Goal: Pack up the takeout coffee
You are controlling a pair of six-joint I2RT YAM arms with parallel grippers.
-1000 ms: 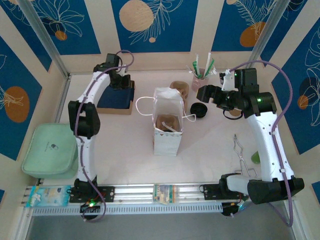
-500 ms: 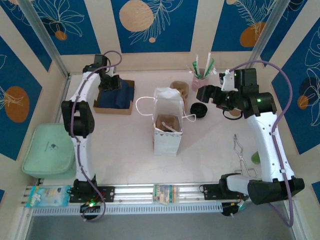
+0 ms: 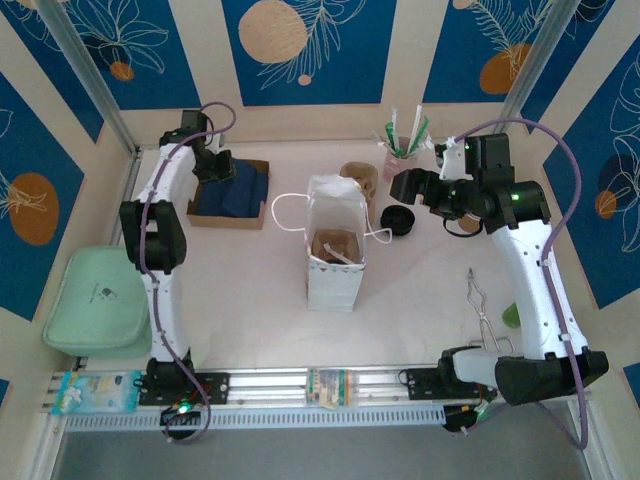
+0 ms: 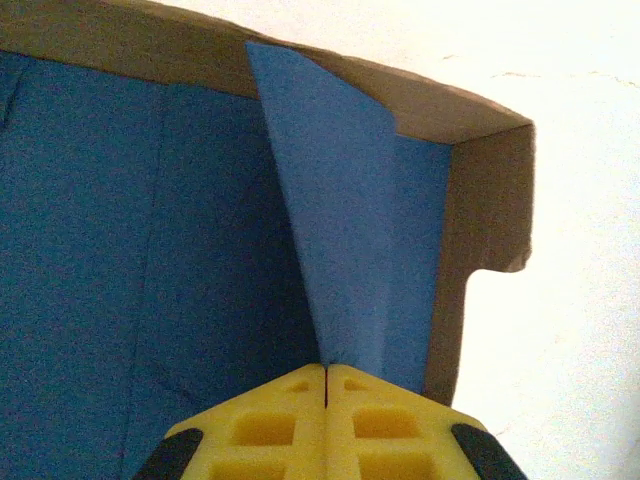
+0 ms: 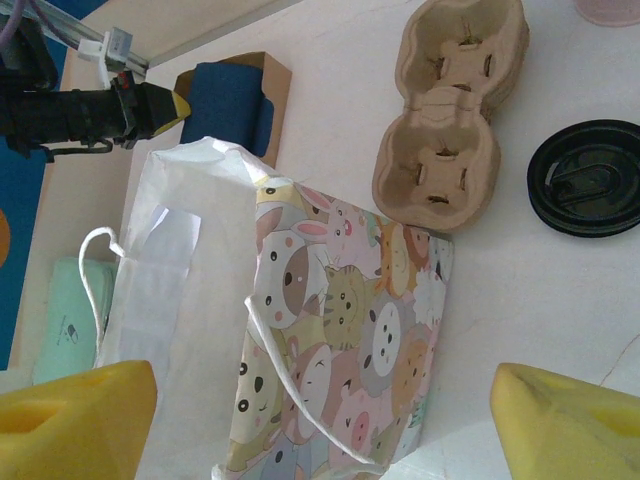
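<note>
**Right end effector** [image 3: 402,186]: recorded with jaws wide apart and nothing held. The white paper bag [image 5: 190,300] was seen between its yellow fingertips [image 5: 80,415] in the wrist view.

**Nearby:** a black lid [image 3: 397,220] was noted on the surface [image 3: 250,300], and a pulp cup carrier [image 5: 450,110] beside the bag.

**Takeout coffee:** its place could not be fixed. A tan rounded form [image 3: 464,224], largely covered by the right arm, was judged the likeliest candidate. It lay to that end effector's right, on the side away from the bag. Its axis could not be told.

**Left end effector** [image 4: 326,385]: recorded closed, apparently on a raised fold of blue napkin [image 4: 350,230] inside a cardboard box [image 4: 485,200], well apart from the candidate.

**Judgement:** the right arm was judged the nearer. A reach rightward, then carriage leftward to the bag, would be called for.
</note>
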